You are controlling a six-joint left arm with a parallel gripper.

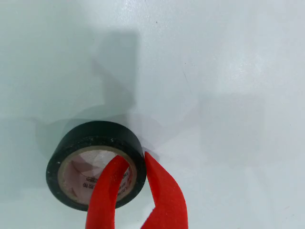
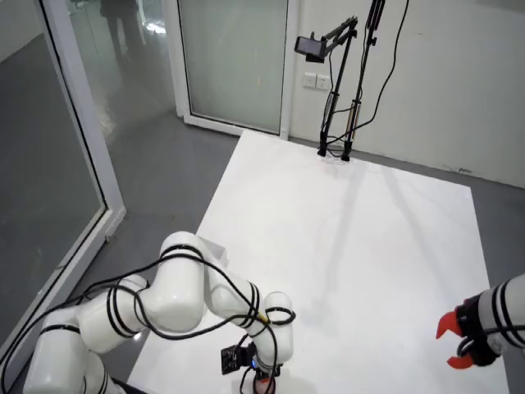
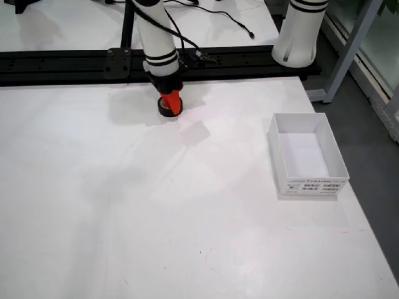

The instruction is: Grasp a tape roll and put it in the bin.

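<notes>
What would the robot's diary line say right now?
phase: grasping | gripper: open, red fingers straddling wall of black tape roll | white box bin: empty

The black tape roll with a pale cardboard core (image 1: 95,164) lies flat on the white table (image 3: 156,205). The open white rectangular cardboard bin (image 3: 307,154) stands upright well apart from it, near the table's edge.

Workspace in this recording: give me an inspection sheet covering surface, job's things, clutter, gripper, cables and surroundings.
Surface: white table, bare over most of its area.
Job's things: black tape roll lying flat; white bin holds nothing, standing right of the roll in the front view.
Clutter: nothing seen.
Gripper: red gripper down at the roll, one finger inside the core, one outside the wall; closure cannot be told.
Cables: black cables trailing across the rail behind the table.
Surroundings: glass partitions, camera stand, idle second arm.
</notes>
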